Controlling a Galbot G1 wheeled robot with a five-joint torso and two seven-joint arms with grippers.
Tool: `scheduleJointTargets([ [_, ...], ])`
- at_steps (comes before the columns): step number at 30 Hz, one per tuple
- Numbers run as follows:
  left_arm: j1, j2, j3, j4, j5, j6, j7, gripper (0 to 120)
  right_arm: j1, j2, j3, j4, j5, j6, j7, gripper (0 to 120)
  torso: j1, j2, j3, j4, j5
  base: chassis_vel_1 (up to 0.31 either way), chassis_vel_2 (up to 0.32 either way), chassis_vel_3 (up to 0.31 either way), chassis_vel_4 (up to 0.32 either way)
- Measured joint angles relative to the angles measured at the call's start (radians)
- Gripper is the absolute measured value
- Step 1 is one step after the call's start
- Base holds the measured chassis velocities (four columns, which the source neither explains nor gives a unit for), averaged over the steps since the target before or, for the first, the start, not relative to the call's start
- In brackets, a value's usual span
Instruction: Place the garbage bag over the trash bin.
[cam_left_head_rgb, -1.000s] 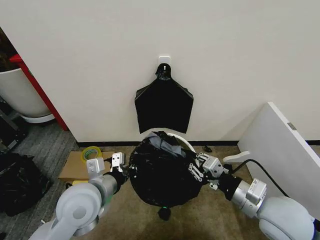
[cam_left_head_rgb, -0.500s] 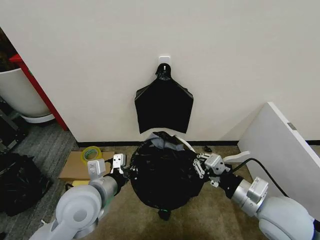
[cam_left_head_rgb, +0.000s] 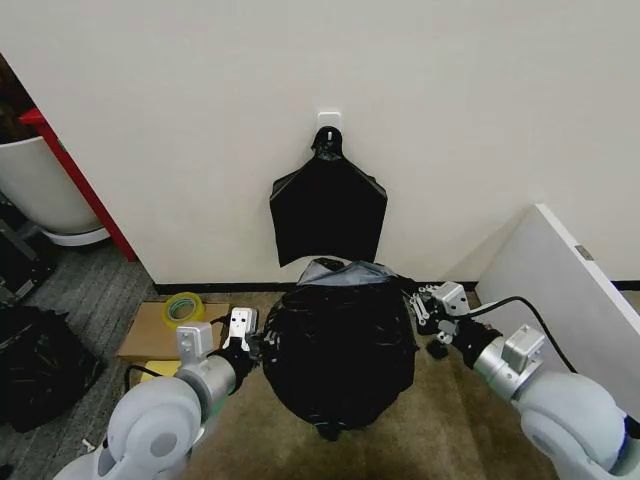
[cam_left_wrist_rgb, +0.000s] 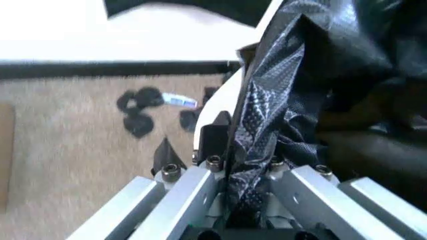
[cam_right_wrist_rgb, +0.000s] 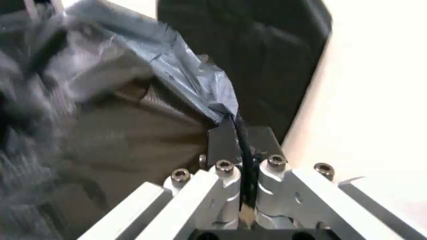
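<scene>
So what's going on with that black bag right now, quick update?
Left gripper and right gripper each shut on the garbage bag, one per side. Bag stretched wide, draped over the trash bin. Nothing in the way.

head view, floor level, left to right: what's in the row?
Bulky black sack → cardboard box with tape roll → left gripper → garbage bag → right gripper → white panel.

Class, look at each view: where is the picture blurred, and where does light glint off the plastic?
Head view: evenly lit and sharp; the garbage bag reads almost flat black. Left wrist view: carpet and bag folds are soft, with bright glints on the film by the left pincer. Right wrist view: bag smeared grey near the right pincer.
</scene>
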Motion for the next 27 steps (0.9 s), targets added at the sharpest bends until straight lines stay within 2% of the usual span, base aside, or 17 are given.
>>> scheduleJointTargets([
  [2,0.008,0.013,-0.001,-0.001,0.105,-0.031,0.088,0,-0.012,-0.017,0.018,-0.068,0.029,0.0,-0.037,0,0.0,0.0,0.0,0.0001,0.0,0.0,0.0,0.0,0.0],
  [3,0.009,0.015,-0.001,-0.001,0.123,-0.042,0.107,0,-0.015,-0.02,0.019,-0.08,0.032,0.001,-0.045,0,0.0,0.0,0.0,0.0,0.0,0.0,0.0,0.0,0.0],
  [6,0.009,0.016,-0.001,0.0,0.133,-0.048,0.115,0,-0.016,-0.022,0.019,-0.086,0.032,0.002,-0.048,0,0.0,0.0,0.0,0.0,0.0001,0.0,0.0,0.0,0.0],
  [9,-0.002,0.008,-0.003,0.014,0.141,-0.105,0.134,0,-0.037,-0.024,0.021,-0.11,0.032,0.009,-0.077,0,0.0,0.0,0.0,0.0001,0.0,0.0,0.0,0.0,0.0],
  [11,-0.008,0.002,-0.007,0.022,0.124,-0.126,0.125,0,-0.048,-0.023,0.022,-0.112,0.028,0.012,-0.091,0,0.0,0.0,0.0,0.0,-0.0001,0.0,0.0,0.0,0.0],
  [13,-0.017,-0.009,-0.02,0.027,0.063,-0.142,0.093,0,-0.062,-0.02,0.019,-0.115,0.017,0.014,-0.102,0,0.0,0.0,0.0,0.0,-0.0001,0.0,0.0,0.0,0.0],
  [18,-0.024,-0.015,-0.029,0.028,-0.036,-0.125,0.04,0,-0.063,0.0,0.006,-0.103,0.019,0.02,-0.081,0,0.0,0.0,0.0,0.0,-0.0001,0.0,0.0,0.0,0.0],
  [21,-0.025,-0.016,-0.031,0.028,-0.096,-0.094,-0.008,0,-0.058,0.009,0.007,-0.09,0.036,0.018,-0.045,13,0.0,0.0,0.0,0.0002,-0.0001,0.0,0.0,0.0,0.0],
  [24,-0.029,-0.023,-0.033,0.029,-0.158,-0.08,-0.055,0,-0.059,0.018,0.016,-0.089,0.043,0.012,-0.014,19,0.0,0.0,0.0,0.0002,-0.0002,0.0,0.0,0.0,0.0],
  [27,-0.029,-0.033,-0.038,0.036,-0.213,-0.069,-0.113,0,-0.073,0.039,0.037,-0.078,0.07,-0.014,0.042,33,0.0,0.0,0.0,-0.0001,-0.0001,0.0,0.0,0.0,0.0],
])
